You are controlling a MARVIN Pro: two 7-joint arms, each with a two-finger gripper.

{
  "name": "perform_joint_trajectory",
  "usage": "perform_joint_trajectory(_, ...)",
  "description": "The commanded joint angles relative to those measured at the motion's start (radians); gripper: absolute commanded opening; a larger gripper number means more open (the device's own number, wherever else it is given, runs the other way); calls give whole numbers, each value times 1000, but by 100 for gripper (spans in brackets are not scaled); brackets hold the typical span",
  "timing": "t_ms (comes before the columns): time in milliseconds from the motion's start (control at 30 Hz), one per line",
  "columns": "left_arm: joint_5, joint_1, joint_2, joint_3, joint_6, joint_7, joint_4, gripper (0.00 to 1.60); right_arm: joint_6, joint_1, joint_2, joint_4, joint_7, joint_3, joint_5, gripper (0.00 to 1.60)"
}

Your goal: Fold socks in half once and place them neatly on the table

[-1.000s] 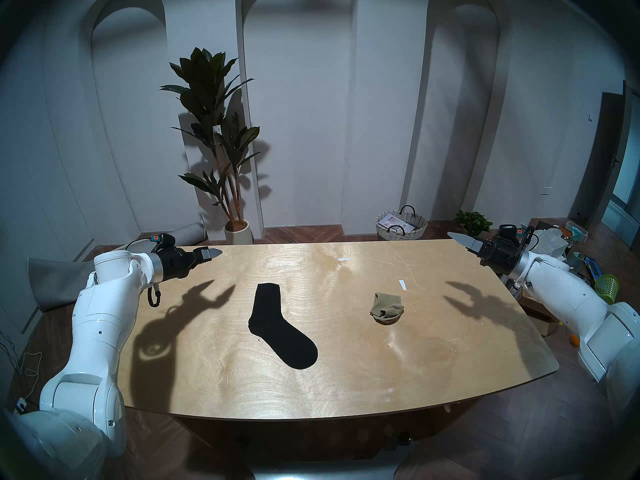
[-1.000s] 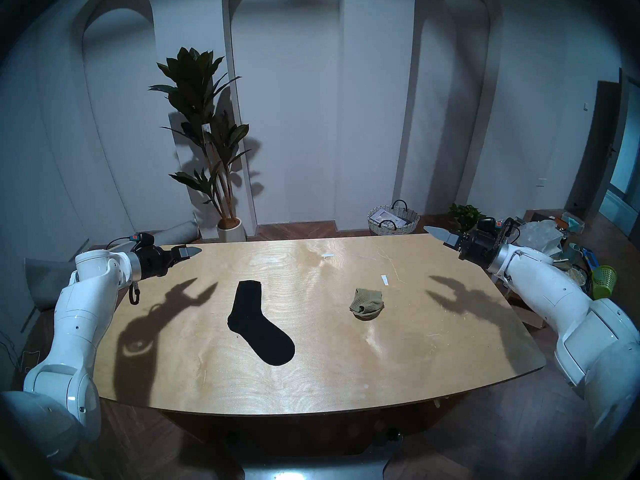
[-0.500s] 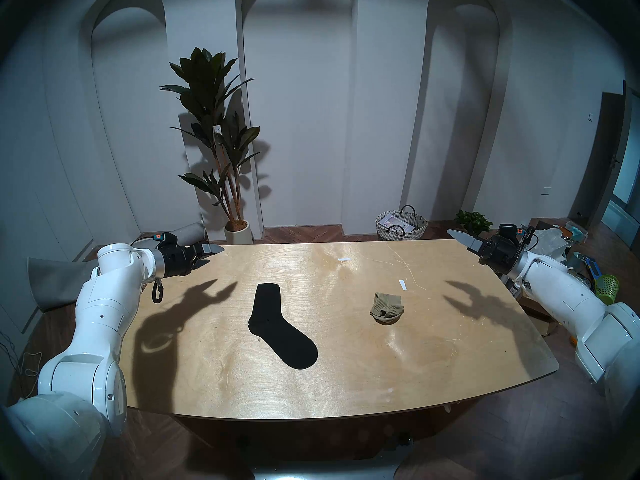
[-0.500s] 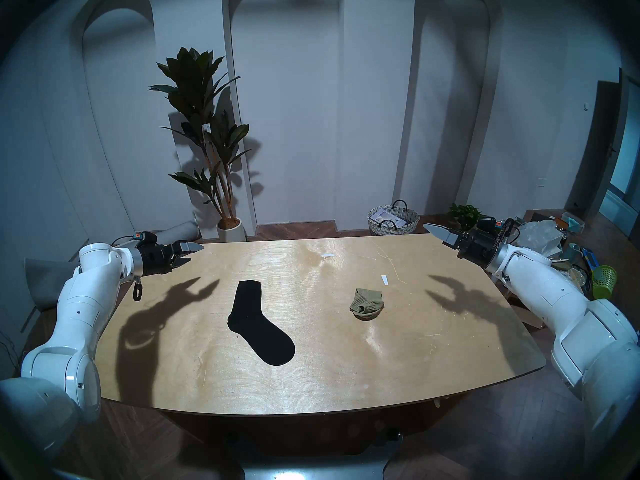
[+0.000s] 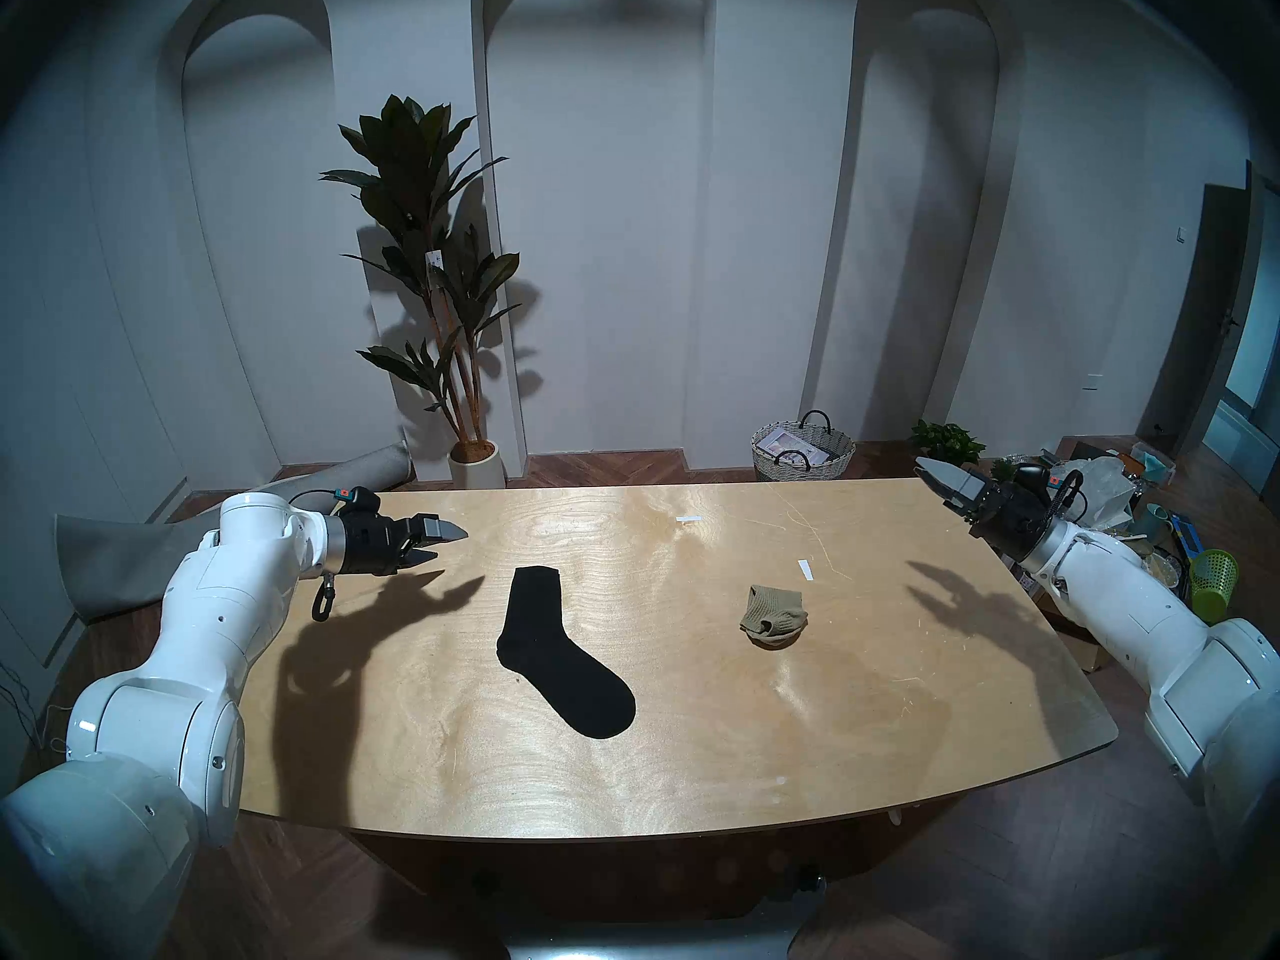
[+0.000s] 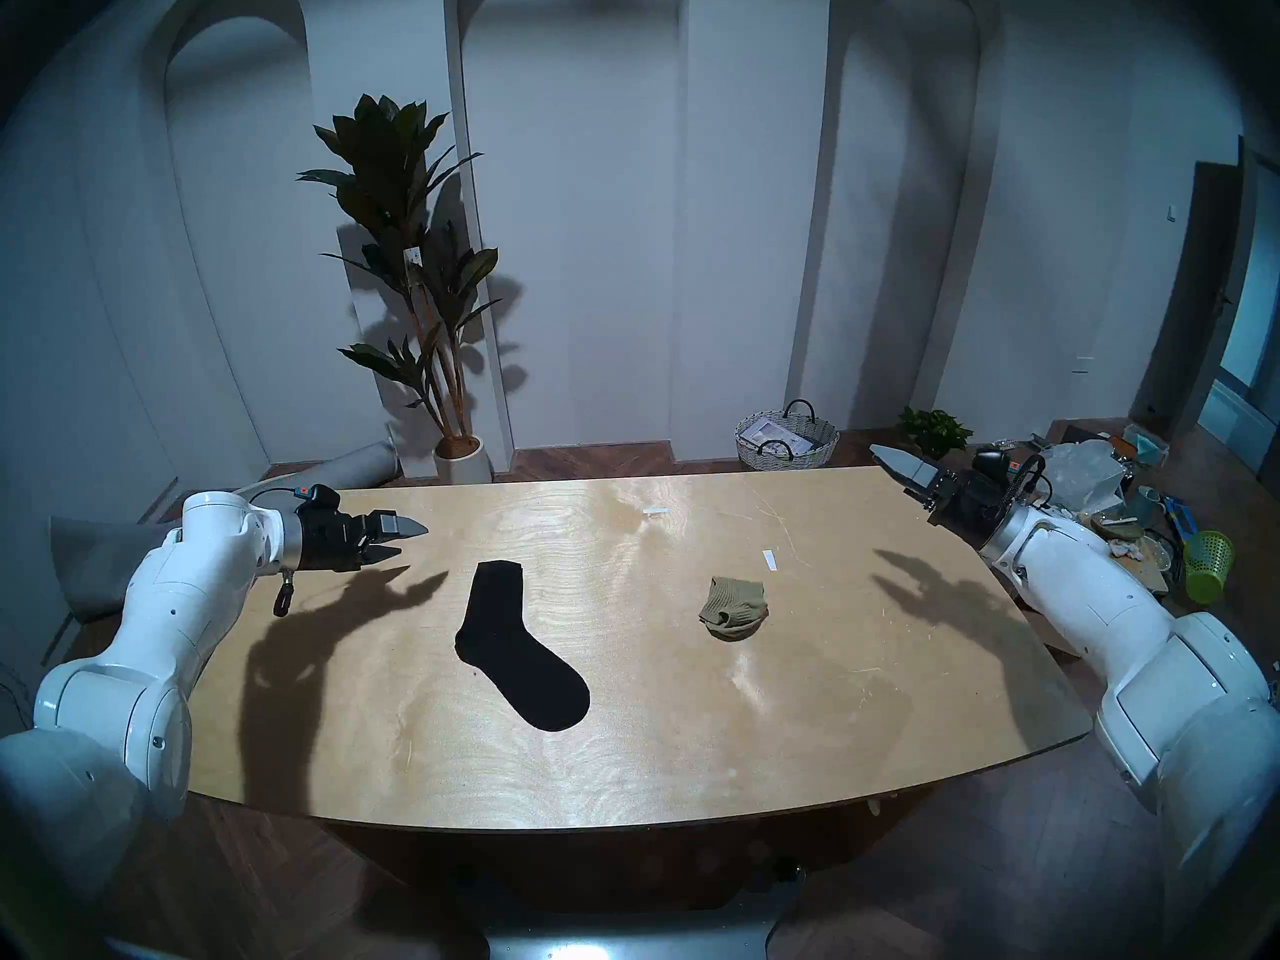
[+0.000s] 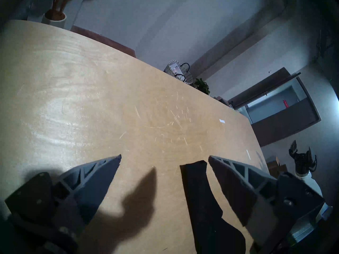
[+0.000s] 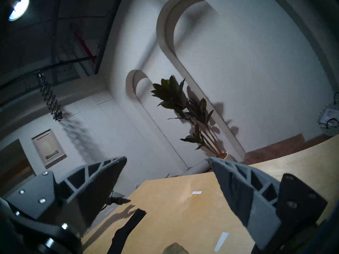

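Note:
A long black sock (image 5: 554, 654) (image 6: 516, 650) lies flat and unfolded on the left half of the plywood table (image 5: 692, 764). A short olive-tan sock (image 5: 774, 616) (image 6: 734, 609) sits crumpled to its right. My left gripper (image 5: 447, 544) (image 6: 410, 540) hovers open above the table, left of the black sock's cuff. In the left wrist view that gripper (image 7: 165, 156) is empty, with the black sock (image 7: 200, 193) beside one finger. My right gripper (image 5: 931, 480) (image 8: 168, 158) is open and empty over the far right corner, far from both socks.
Two white tape strips (image 5: 689, 519) (image 5: 803, 569) lie on the far part of the table. Behind it stand a wicker basket (image 5: 802, 453) and a potted plant (image 5: 443, 300). A green bin (image 5: 1215, 577) and clutter crowd the floor at the right.
My left arm has swung inward over the table, bringing its open gripper closer to the black sock's cuff. The right gripper has drawn back slightly to the right. Both socks stay put.

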Motion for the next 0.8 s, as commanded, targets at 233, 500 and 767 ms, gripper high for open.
perform_joint_trajectory(233, 57, -126, -11, 107, -54, -101, 91, 160, 12, -25, 55, -66, -6, 60, 59, 160)
perform_joint_trajectory(500, 83, -175, -43, 139, -72, -102, 162, 160, 18, -45, 65, -103, -13, 63, 60, 160)
perform_joint_trajectory(767, 111, -223, -78, 168, -88, -100, 220, 160, 30, -62, 75, -132, -17, 69, 63, 160)
